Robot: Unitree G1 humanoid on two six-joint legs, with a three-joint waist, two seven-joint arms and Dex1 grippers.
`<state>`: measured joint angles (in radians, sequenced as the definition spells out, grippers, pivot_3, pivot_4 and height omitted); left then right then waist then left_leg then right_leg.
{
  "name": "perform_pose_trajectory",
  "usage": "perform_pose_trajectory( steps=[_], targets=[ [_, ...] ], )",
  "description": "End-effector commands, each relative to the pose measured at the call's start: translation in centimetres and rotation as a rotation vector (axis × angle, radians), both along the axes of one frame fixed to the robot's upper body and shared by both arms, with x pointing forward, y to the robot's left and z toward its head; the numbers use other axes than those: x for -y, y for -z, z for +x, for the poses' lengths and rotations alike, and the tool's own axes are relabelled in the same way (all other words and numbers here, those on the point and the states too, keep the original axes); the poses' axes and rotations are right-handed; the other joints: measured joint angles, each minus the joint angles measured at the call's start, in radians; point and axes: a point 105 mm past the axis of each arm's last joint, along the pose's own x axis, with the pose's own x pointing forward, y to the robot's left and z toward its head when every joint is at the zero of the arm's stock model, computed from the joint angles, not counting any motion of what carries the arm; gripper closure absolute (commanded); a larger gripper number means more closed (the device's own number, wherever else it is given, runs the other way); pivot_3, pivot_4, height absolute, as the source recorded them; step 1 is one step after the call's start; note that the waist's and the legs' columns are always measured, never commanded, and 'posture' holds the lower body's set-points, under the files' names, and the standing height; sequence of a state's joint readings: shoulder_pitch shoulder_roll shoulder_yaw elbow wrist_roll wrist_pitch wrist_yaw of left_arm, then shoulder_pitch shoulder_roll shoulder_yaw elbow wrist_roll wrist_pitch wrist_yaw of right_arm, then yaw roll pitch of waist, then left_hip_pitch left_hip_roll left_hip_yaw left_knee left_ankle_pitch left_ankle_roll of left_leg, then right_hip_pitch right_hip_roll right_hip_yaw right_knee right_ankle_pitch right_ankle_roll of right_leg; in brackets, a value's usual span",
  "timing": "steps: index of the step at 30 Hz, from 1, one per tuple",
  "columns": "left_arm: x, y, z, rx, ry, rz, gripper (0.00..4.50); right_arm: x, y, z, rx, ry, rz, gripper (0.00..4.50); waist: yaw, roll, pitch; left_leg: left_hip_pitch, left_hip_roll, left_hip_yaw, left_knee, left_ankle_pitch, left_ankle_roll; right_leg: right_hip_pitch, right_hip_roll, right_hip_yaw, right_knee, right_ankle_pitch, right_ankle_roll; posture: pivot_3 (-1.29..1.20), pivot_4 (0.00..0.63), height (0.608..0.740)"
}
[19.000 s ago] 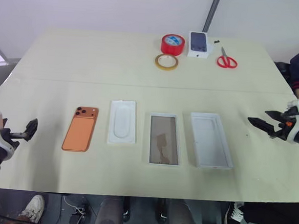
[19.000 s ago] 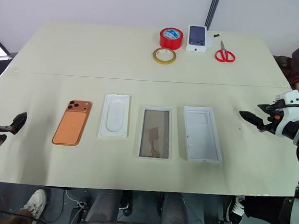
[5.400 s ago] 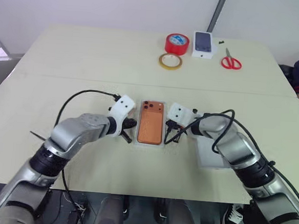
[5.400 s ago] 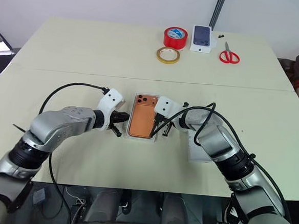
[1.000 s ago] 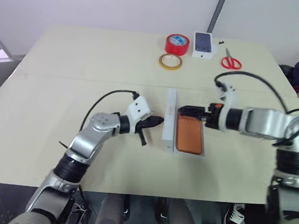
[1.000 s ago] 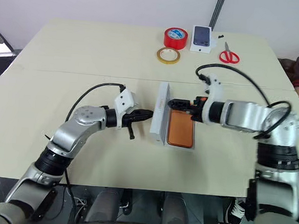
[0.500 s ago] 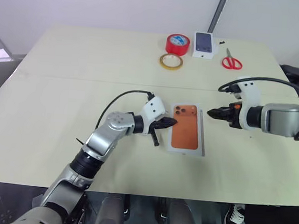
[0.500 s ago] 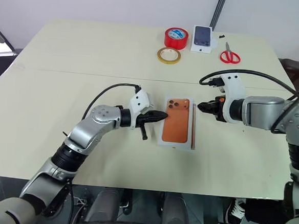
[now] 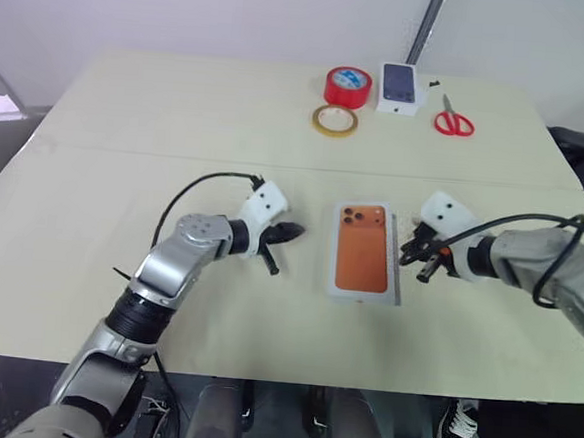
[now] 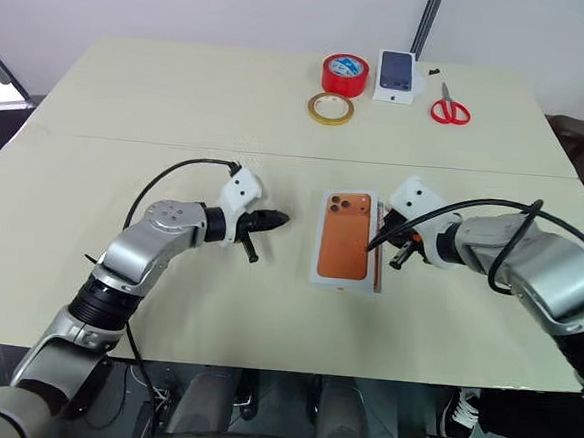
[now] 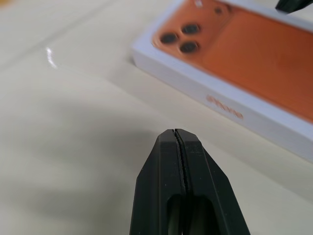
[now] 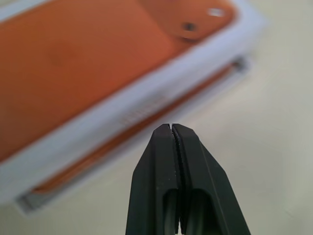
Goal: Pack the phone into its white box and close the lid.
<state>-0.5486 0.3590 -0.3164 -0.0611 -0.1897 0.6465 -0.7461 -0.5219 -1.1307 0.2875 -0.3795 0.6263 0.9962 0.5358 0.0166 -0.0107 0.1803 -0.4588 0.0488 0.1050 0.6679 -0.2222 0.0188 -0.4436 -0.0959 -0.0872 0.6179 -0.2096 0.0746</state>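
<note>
Lid (image 9: 365, 252), a white cardboard cover printed with an orange phone picture, lies on the white box near the middle of the cream table (image 9: 129, 117), apparently not fully seated along its right edge. Left gripper (image 9: 293, 231), fingers pressed together, hovers left of it; right gripper (image 9: 407, 255), likewise pinched empty, sits just beside its right edge.

We take this for a lab or test room — a plain pale table (image 9: 129, 117) against a bare white wall (image 9: 206, 13), with red tape (image 9: 347, 86), a yellowish tape ring (image 9: 334, 120) and red-handled scissors (image 9: 453, 120) at the far edge — staged props, nothing homely.
</note>
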Motion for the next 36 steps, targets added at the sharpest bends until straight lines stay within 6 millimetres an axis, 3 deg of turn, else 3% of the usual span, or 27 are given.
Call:
perform_pose_trajectory(
  steps=[1, 9, 22, 36],
  targets=[
    [2.0, 0.2, -0.9, 0.021, 0.069, 0.038, 4.50, -0.2, -1.3, 0.4, 0.061, -0.017, -0.016, 4.45, 0.000, 0.000, 0.000, 0.000, 0.000, 0.000, 0.000, 0.000, 0.000, 0.000, 0.000, 0.000, 0.000, 0.000, 0.000, 0.00, 0.150, 0.736],
    [4.0, 0.5, -1.1, 0.004, 0.093, 0.036, 4.50, -0.3, -1.2, 0.4, 0.061, -0.040, -0.028, 4.45, -0.003, 0.000, 0.000, 0.000, -0.001, 0.000, 0.000, 0.000, 0.000, 0.000, 0.000, 0.000, 0.000, 0.000, -0.001, 0.00, 0.150, 0.736],
    [5.2, -1.4, -1.3, 0.041, 0.112, -0.047, 4.50, 0.4, -0.8, 0.2, 0.049, -0.026, -0.040, 4.45, -0.003, 0.000, 0.000, 0.000, -0.001, 0.000, 0.001, 0.000, 0.000, 0.000, -0.001, 0.000, 0.000, 0.000, 0.001, 0.00, 0.150, 0.736],
    [6.1, -1.3, -1.5, 0.044, 0.119, -0.050, 4.50, 1.1, -0.1, 0.1, 0.033, 0.008, -0.043, 4.45, -0.002, 0.000, 0.000, 0.000, -0.002, 0.000, 0.001, 0.000, 0.000, 0.000, -0.001, 0.000, 0.001, 0.001, 0.002, 0.00, 0.150, 0.736]
  ],
)
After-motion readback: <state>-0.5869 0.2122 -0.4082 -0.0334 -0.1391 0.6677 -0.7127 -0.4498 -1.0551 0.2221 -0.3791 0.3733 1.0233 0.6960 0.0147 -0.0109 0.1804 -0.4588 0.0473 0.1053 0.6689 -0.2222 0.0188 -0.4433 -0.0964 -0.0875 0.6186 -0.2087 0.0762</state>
